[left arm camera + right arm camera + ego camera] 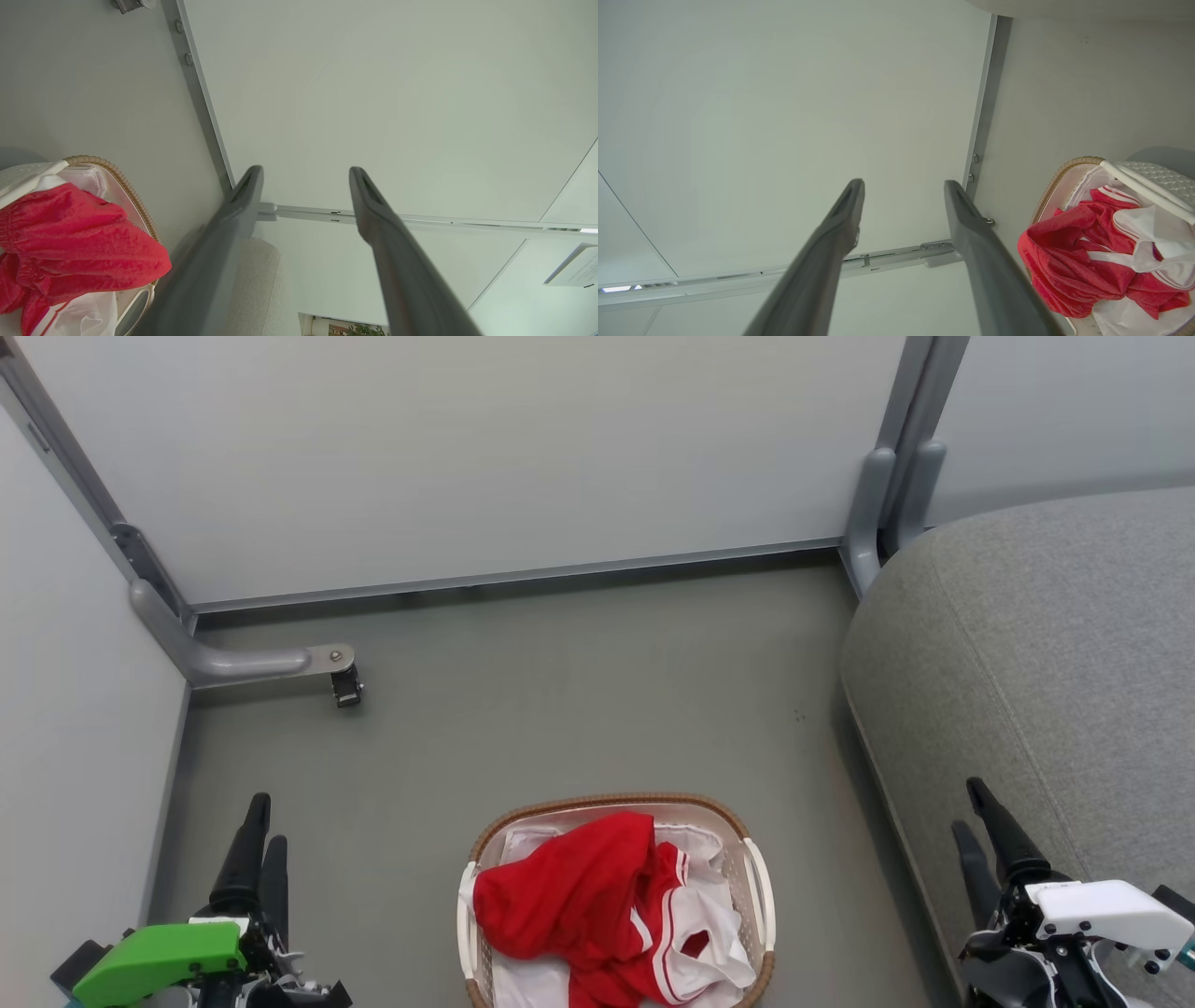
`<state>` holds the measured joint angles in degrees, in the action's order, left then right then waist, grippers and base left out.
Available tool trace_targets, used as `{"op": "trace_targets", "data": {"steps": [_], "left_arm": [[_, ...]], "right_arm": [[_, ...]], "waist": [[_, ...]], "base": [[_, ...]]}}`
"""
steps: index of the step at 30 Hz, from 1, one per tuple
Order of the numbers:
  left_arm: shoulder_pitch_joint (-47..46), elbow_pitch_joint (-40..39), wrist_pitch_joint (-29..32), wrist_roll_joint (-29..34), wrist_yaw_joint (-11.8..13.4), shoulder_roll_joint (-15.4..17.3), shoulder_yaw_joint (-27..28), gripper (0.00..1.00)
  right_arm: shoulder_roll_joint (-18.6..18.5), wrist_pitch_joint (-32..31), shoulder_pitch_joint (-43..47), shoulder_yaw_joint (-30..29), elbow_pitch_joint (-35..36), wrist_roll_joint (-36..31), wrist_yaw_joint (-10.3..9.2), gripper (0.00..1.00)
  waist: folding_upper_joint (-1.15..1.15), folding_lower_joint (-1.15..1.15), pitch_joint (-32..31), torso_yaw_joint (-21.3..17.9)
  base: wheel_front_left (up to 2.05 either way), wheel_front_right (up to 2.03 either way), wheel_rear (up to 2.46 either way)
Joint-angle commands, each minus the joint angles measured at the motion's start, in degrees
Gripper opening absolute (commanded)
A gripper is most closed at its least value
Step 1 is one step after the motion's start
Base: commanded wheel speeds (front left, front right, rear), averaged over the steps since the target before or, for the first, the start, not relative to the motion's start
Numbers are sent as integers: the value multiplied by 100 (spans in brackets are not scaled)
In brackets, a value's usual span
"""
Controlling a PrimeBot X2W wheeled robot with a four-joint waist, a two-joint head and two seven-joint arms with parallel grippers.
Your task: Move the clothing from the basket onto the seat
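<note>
Two grippers stood idle at the lower corners of the head view, and neither held anything. At the left, the left gripper [266, 823] had its jaws apart, with pale wall [373, 93] seen between its fingers [233, 219] in its wrist view. In the middle, the basket [607, 800] stood on the grey floor [560, 691], and the clothing [574, 896] lay crumpled inside it, red folds heaped over the white liner [525, 845]. At the right, the seat [1055, 663] rose near the basket, and the right gripper [968, 805], jaws also spread, hung before its edge. The step in hand seemed to be the reach for the clothing. To do it well, I think the right gripper should come down on the highest red fold, pinch red fabric and not the liner, then lift clear of the basket before swinging to the seat. No brand, label or number could be read on the folds.
</note>
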<state>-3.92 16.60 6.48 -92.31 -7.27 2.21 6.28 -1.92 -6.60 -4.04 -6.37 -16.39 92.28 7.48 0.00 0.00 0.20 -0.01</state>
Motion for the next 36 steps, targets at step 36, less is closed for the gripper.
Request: {"op": "trace_targets", "data": {"steps": [36], "left_arm": [[-168,69,-924,4054,249,241,-737,100]], "right_arm": [[-363,931,-219,621,44,-3310,1,100]], "waist": [[0,0,75,64]], "base": [[0,0,0]]}}
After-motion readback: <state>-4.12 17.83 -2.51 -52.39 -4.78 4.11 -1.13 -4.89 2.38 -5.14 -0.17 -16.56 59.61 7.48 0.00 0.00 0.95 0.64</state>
